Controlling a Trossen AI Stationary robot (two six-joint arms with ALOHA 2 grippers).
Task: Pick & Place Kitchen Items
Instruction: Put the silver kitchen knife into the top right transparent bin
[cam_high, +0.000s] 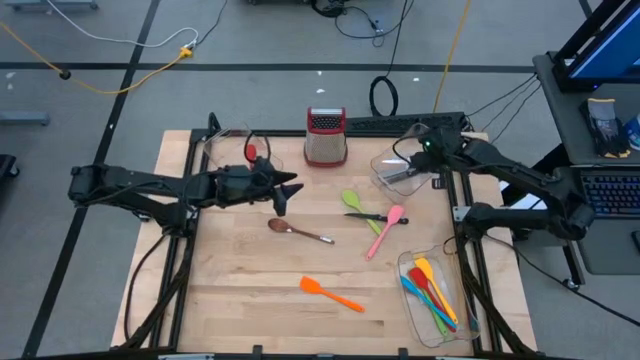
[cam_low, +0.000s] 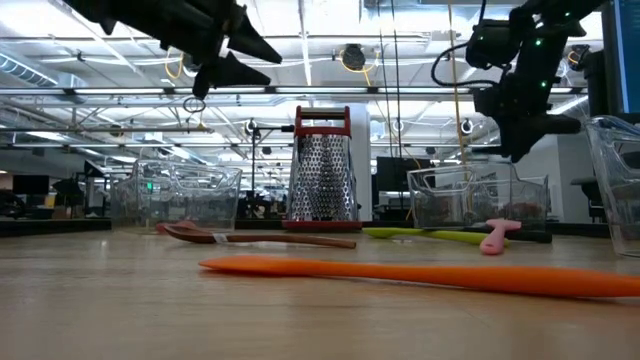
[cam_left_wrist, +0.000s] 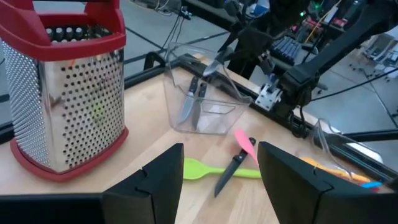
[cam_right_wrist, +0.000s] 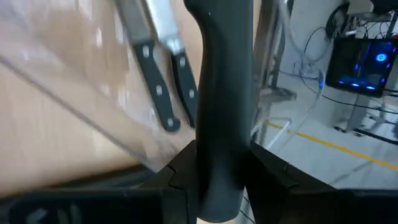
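From above, we see the right gripper (cam_high: 420, 172) over the far-right bin (cam_high: 398, 170), pinching a knife (cam_high: 405, 176). The left gripper (cam_high: 285, 192), jaws spread and empty, hangs near the brown spoon (cam_high: 297, 232). Green spatula (cam_high: 358, 205), second knife (cam_high: 366, 216) and pink spatula (cam_high: 385, 230) lie mid-table; the orange spatula (cam_high: 331, 294) lies nearer the front. A near-right bin (cam_high: 452, 322) holds several coloured utensils.

At table level, both grippers ride well above the wood, and the orange spatula (cam_low: 420, 272) lies flat in front.

The left wrist shows the loose knife (cam_left_wrist: 231, 171) crossing the green spatula (cam_left_wrist: 214, 168), with two knives already in the bin (cam_left_wrist: 199, 99) beside the grater (cam_left_wrist: 62, 93).

The right wrist shows the held knife's black handle (cam_right_wrist: 217, 106) clamped between the fingers (cam_right_wrist: 277, 171). We judge it light and stiff, with a smooth handle that may slip; the handle is the place to grip, not the blade.
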